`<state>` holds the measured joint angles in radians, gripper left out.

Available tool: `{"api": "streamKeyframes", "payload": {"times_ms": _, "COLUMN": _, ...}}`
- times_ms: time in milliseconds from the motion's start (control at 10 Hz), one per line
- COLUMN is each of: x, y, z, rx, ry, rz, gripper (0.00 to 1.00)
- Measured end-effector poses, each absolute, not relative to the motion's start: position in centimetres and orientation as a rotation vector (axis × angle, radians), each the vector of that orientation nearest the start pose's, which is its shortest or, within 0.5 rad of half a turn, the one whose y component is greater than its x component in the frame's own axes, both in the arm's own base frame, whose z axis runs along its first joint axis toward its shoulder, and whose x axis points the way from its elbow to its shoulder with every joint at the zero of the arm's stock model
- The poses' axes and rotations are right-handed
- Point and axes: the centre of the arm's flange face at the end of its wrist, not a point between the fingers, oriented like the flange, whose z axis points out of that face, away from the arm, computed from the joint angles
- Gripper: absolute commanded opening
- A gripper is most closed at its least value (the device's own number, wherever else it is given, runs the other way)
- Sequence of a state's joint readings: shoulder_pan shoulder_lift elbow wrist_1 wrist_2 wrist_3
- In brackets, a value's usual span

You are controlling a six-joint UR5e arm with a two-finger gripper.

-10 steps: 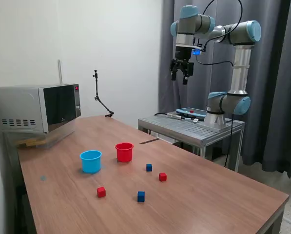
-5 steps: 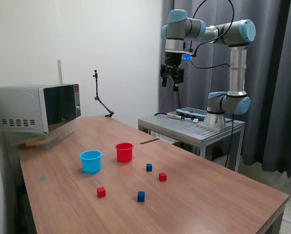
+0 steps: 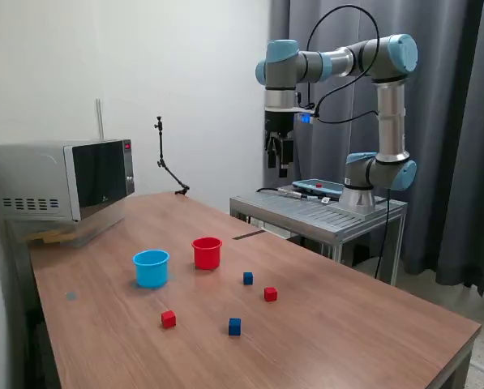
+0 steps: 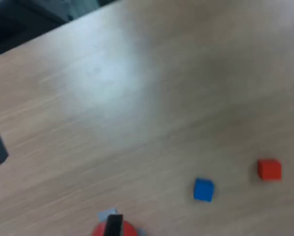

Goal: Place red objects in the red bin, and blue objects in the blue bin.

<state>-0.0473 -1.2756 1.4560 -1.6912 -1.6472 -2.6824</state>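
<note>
High above the far side of the wooden table (image 3: 347, 324) hangs my gripper (image 3: 280, 159), open and holding nothing. The red bin (image 3: 207, 252) and the blue bin (image 3: 151, 267) stand side by side mid-table. In front of them lie two blue cubes (image 3: 248, 278) (image 3: 235, 326) and two red cubes (image 3: 270, 294) (image 3: 169, 319), all apart from each other. The wrist view shows a blue cube (image 4: 203, 190) and a red cube (image 4: 269, 169) far below. There, one dark fingertip (image 4: 114, 222) partly covers the red bin's rim (image 4: 128, 230).
A microwave (image 3: 59, 178) sits at the table's far corner on the exterior view's left. A thin gooseneck stand (image 3: 166, 166) rises at the back edge. The arm's base stands on a metal cart (image 3: 319, 212) behind the table, before a dark curtain.
The arm has swung toward the exterior view's left, and the gripper has come down somewhat. The cubes and bins have not moved.
</note>
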Motion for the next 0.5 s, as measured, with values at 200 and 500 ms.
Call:
{"api": "streamKeyframes", "payload": {"times_ms": 200, "x": -62.2, "y": -10.1, "z": 37.9, "rx": -1.433, "ry": 2.72, "rz": 0.072, "gripper": 1.0}}
{"api": "streamKeyframes", "payload": {"times_ms": 500, "x": -64.2, "y": -11.7, "z": 33.8, "rx": -1.395, "ry": 2.756, "rz": 0.027, "gripper": 1.0}}
